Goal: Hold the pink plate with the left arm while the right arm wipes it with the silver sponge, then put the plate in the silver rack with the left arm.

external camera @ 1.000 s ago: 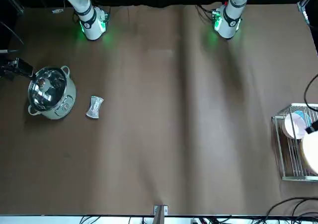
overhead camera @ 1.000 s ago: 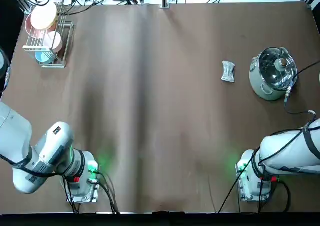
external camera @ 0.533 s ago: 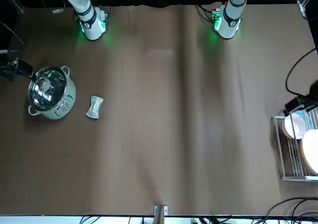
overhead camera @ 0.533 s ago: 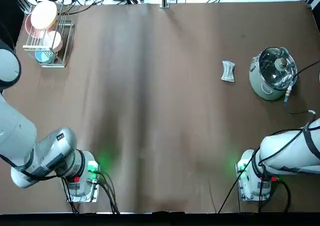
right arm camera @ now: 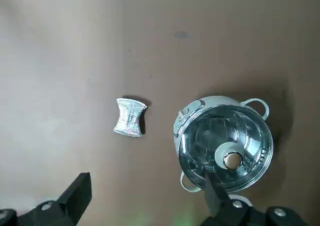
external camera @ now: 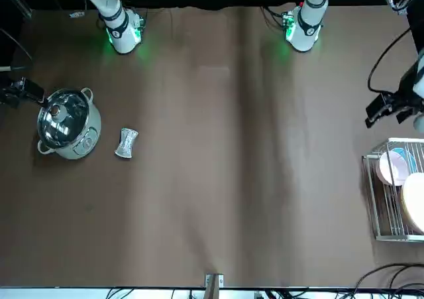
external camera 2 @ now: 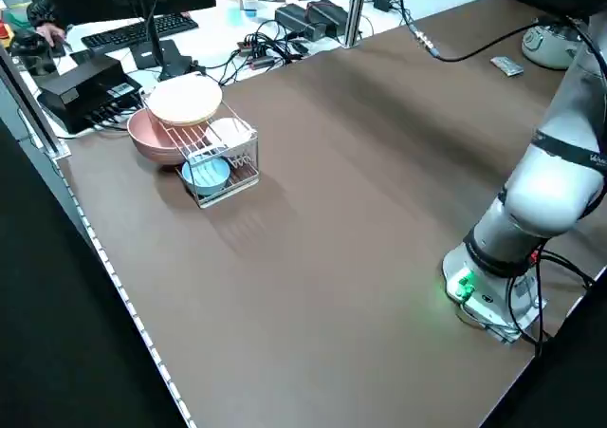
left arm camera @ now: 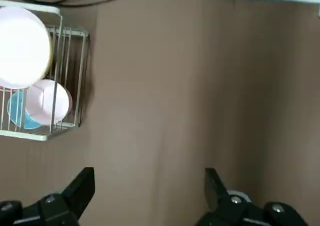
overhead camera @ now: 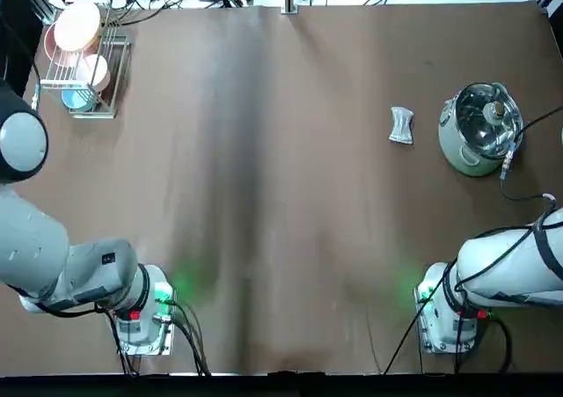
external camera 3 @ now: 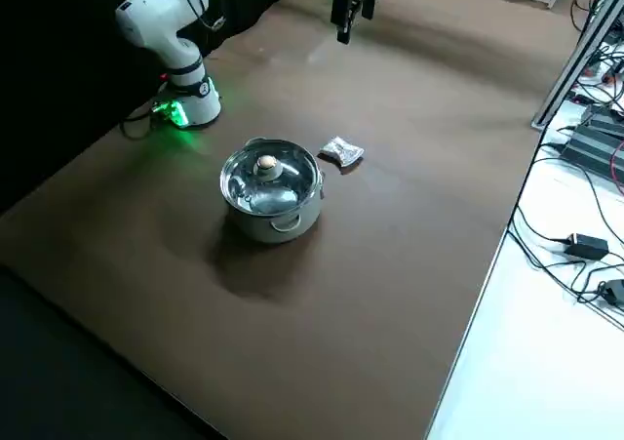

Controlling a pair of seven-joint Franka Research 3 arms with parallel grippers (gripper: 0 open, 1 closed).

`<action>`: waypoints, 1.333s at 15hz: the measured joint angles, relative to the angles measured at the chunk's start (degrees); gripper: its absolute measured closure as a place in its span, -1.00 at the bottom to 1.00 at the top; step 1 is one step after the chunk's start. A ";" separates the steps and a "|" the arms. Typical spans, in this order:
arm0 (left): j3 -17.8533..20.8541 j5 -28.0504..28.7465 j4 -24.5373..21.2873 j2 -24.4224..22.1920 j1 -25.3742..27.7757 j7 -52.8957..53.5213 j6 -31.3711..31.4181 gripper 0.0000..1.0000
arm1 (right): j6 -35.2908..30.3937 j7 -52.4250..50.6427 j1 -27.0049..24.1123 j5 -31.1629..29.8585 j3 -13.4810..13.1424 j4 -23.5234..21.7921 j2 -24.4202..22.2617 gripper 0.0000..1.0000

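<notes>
Probably reach next for plate [left arm camera: 48, 101], upright in rack [left arm camera: 42, 137] between cream and blue dishes, straight out from robot's base past left end effector [left arm camera: 150, 171], spread and empty, the nearer one. Near pot [right arm camera: 205, 146], right end effector [right arm camera: 147, 177], also spread. Can't see plate's lower edge behind wires.

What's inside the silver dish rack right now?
In the silver rack sit the pale pink plate and a blue dish. The blue dish's far part is hidden behind the plate.
</notes>
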 joint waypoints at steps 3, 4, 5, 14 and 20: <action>6.83 -2.65 -0.07 -0.24 -5.16 2.61 -0.91 -0.96 | 0.01 0.00 0.00 -0.01 -0.02 0.00 0.00 -1.00; 8.55 -3.17 -0.07 -0.43 -6.10 3.60 -0.92 -0.96 | 0.01 0.00 0.00 -0.01 -0.02 0.00 0.00 -1.00; 9.60 -3.40 -0.07 -0.69 -6.56 4.19 -0.95 -0.98 | 0.01 -0.01 0.00 -0.01 -0.01 0.00 0.00 -1.00; 10.07 -3.45 -0.13 -1.58 -6.71 4.47 -2.59 -0.98 | 0.01 -0.01 -0.01 -0.01 -0.03 0.00 0.00 -1.00; 10.12 -3.47 -0.16 -2.06 -6.69 9.17 -3.07 -0.99 | 0.02 -0.01 -0.01 -0.01 -0.03 0.00 0.00 -1.00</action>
